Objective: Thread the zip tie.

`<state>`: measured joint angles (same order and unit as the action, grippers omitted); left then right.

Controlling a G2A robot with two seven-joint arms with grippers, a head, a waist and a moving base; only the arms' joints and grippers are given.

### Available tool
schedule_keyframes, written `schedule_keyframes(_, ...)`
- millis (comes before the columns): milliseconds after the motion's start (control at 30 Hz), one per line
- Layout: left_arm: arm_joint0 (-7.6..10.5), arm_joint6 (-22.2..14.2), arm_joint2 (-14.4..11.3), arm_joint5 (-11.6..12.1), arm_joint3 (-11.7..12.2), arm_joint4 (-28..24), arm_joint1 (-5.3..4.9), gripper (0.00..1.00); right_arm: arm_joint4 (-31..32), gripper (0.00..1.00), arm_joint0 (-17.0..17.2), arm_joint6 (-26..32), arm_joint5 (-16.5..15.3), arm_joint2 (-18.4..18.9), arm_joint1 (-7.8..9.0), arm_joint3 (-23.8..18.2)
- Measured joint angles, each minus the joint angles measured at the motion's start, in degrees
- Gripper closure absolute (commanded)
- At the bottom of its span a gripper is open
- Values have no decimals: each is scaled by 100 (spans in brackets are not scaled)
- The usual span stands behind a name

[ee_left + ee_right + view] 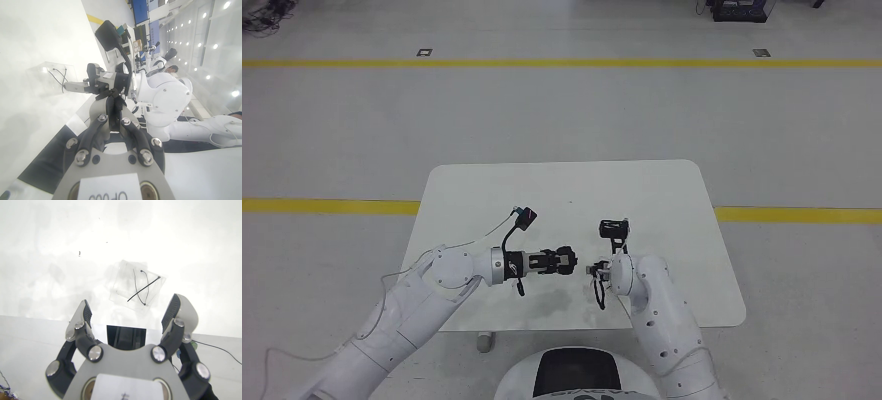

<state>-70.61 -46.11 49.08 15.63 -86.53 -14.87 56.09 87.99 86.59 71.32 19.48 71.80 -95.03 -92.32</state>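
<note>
Three black zip ties [143,285] lie crossed in a clear tray [121,279] on the white table [662,190] | grey floor [562,120], yellow lines [562,63] beyond | tray near the table's edge | right gripper [130,298] above that edge, fingers spread wide | left gripper [113,100] beside it, fingers pressed together

You see the white counter [682,190] standing on a pale grey floor [562,120]. One yellow line [332,206] crosses the floor on either side of the counter; a second yellow line [562,63] lies well beyond it. Round ceiling lamps [215,46] shine above.
</note>
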Motion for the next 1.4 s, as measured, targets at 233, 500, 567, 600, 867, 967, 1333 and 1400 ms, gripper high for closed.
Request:
schedule_keyframes(233,0,0,0,0,0,0,0,100,200,0,269,48,0,83,-299,-170)
schedule_keyframes(500,0,0,0,0,0,0,0,100,196,0,157,-221,0,197,-336,253)
schedule_keyframes(567,0,0,0,0,0,0,0,100,196,0,119,-224,0,242,-348,344)
schedule_keyframes(600,0,0,0,0,0,0,0,100,196,0,94,-213,0,267,-356,401)
schedule_keyframes(867,0,0,0,0,0,0,0,100,197,0,-170,-252,0,295,-435,884)
schedule_keyframes(967,0,0,0,0,0,0,0,100,196,0,-222,-269,0,303,-461,955)
schedule_keyframes(1333,0,0,0,0,0,0,0,100,195,0,-255,-201,0,307,-471,1087)
schedule_keyframes(1400,0,0,0,0,0,0,0,100,197,0,-267,-188,0,312,-472,1125)
